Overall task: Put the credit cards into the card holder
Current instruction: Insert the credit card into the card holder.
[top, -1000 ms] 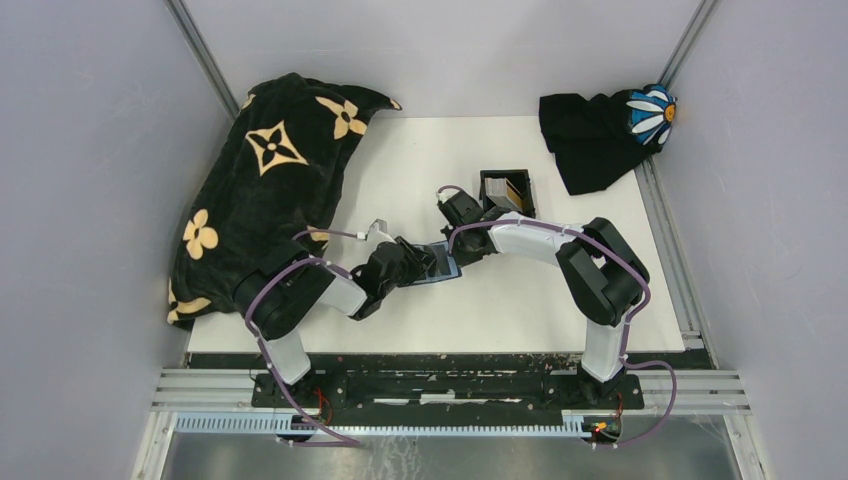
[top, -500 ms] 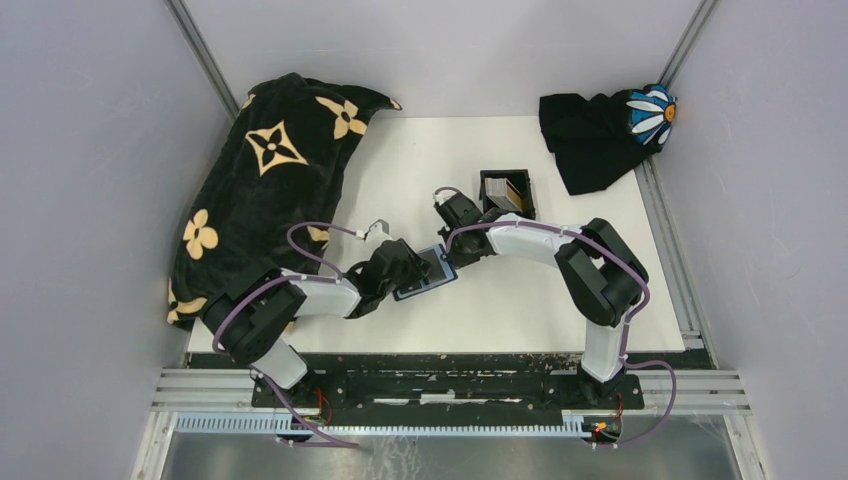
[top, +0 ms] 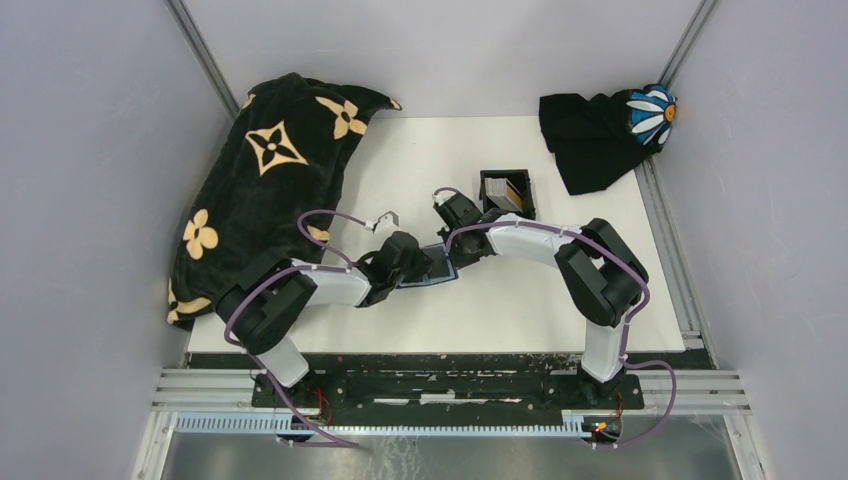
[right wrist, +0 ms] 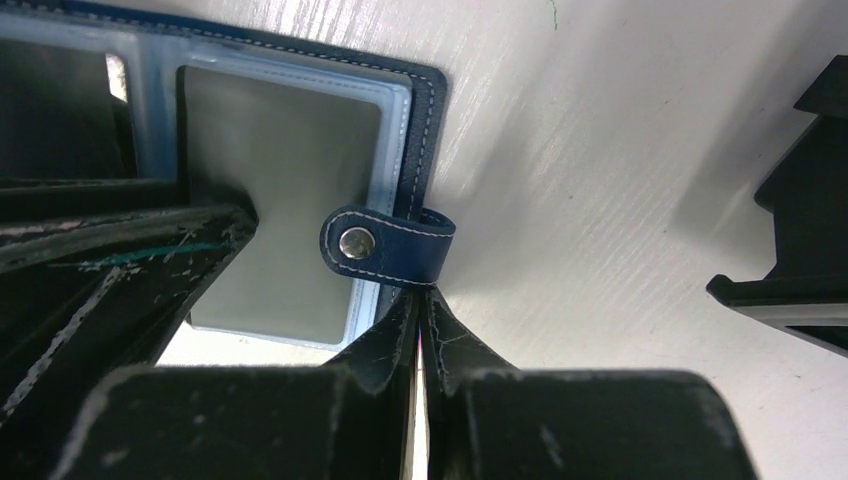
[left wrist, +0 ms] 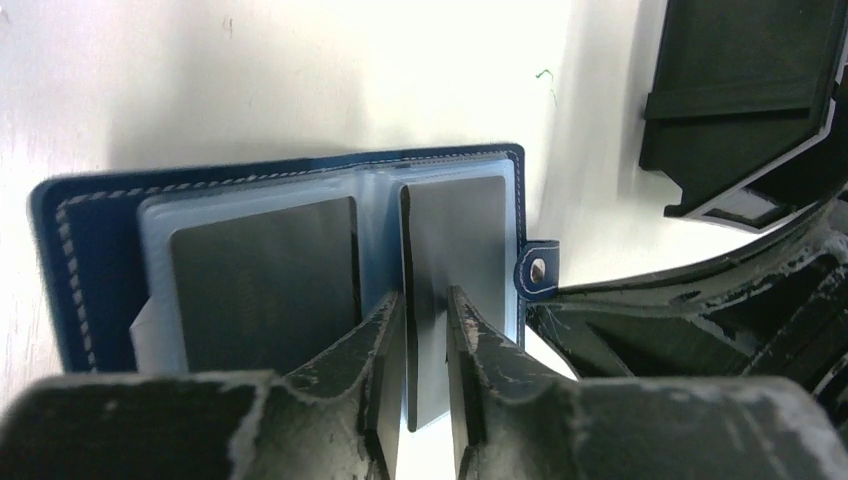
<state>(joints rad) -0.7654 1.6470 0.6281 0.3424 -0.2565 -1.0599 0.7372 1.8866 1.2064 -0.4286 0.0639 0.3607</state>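
Observation:
The card holder (top: 432,270) lies open on the white table between my two grippers, navy outside (left wrist: 90,250) with pale blue sleeves. One grey credit card (left wrist: 265,275) sits in its left sleeve. A second grey card (left wrist: 460,230) lies over the right sleeve, its near corner showing between the jaws of my left gripper (left wrist: 426,300). Those jaws stand part-way apart and do not pinch it. My right gripper (right wrist: 420,300) is shut on the snap tab (right wrist: 390,243) at the holder's edge. More cards (top: 510,190) stand in the black tray (top: 492,181).
The black tray stands just behind the right gripper (top: 452,253). A black cloth with tan flowers (top: 265,190) covers the far left of the table. Another black cloth with a daisy (top: 600,135) lies at the far right corner. Grey walls close in both sides.
My left arm swung its elbow out to the left and came partway back. The card holder tilted a little and settled again. The right arm stayed put.

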